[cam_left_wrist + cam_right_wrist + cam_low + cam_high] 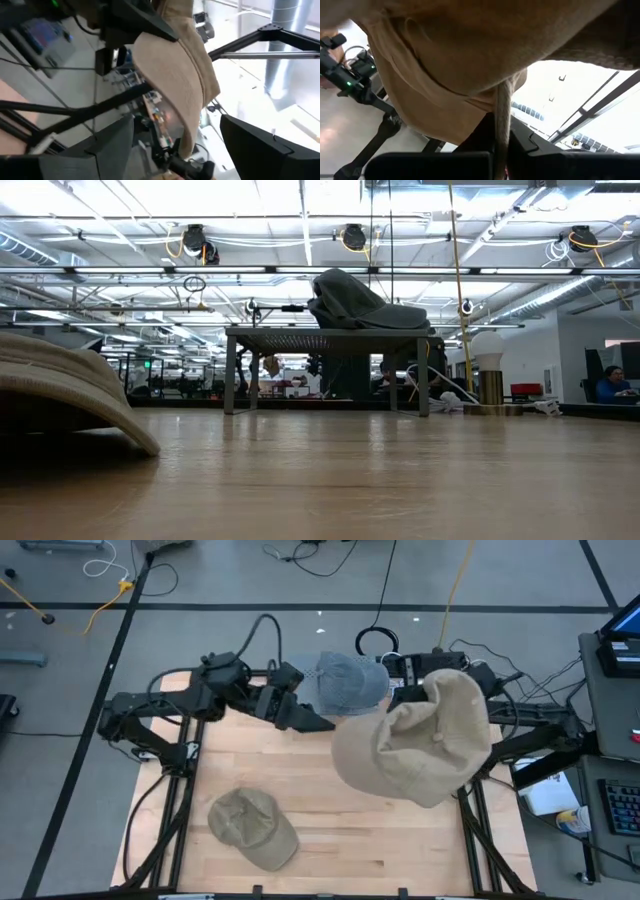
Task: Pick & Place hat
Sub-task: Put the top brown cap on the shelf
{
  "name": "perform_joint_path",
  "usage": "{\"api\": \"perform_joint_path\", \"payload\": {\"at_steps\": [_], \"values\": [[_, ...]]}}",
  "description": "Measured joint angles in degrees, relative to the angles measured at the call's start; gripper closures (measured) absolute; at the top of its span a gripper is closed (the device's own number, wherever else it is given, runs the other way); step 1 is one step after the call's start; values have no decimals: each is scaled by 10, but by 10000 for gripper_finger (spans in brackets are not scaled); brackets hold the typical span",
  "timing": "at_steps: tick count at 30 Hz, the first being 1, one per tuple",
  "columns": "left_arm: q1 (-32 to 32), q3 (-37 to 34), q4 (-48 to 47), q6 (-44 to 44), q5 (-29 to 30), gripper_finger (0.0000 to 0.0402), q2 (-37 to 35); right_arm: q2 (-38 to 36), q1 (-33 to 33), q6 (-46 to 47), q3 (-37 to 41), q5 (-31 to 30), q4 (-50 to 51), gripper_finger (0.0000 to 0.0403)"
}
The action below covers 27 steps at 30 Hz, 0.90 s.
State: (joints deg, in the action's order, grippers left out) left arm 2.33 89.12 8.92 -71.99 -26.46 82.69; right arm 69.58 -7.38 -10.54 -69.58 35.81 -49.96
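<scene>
High view, right arm: the right gripper (432,690) is hidden under the tan hat (415,745), which hangs lifted, crown drooping and brim spread, so the carry looks under way.
High view, hold: the jaws sit up near the hat's back edge, probably so the brim swings free below them.
High view, left arm: the left gripper (300,718) moves at the counter's far side with dark jaws pointing toward the hanging hat; how wide they stand can't be read from above.
High view, other hats: a blue hat (350,680) lies just beyond the left jaws; an olive hat (252,828) rests well apart from both, toward the near left edge.
High view, room: bare counter (330,840) lies under and in front of the tan hat, so there's an open landing patch; the frame rails hug the sides.
Low view: the olive hat's brim (70,395) and a metal stand with the blue hat on top show on the wood; no arm is down at this level.
Left wrist view: its own fingers (260,150) stand wide apart and empty, the tan hat (175,80) hanging beyond them.
Right wrist view: tan fabric (460,65) fills the frame, a fold pinched between the jaws.
</scene>
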Motion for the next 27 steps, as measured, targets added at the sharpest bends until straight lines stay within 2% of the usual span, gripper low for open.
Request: {"api": "perform_joint_path", "payload": {"at_steps": [10, 15, 20, 27], "values": [[-7, 0, 165, -104, -63, 113, 55, 13, 0, -9, 0, 3, 18, 398], [-10, 0, 177, -122, -78, 133, 55, 13, 0, -11, 0, 3, 19, 398], [-10, 0, 178, -131, -79, 179, 56, 13, -5, -11, 0, 2, 24, 398], [-9, -1, 158, -148, -80, 277, 56, 13, -5, -13, 0, 2, 50, 389]]}}
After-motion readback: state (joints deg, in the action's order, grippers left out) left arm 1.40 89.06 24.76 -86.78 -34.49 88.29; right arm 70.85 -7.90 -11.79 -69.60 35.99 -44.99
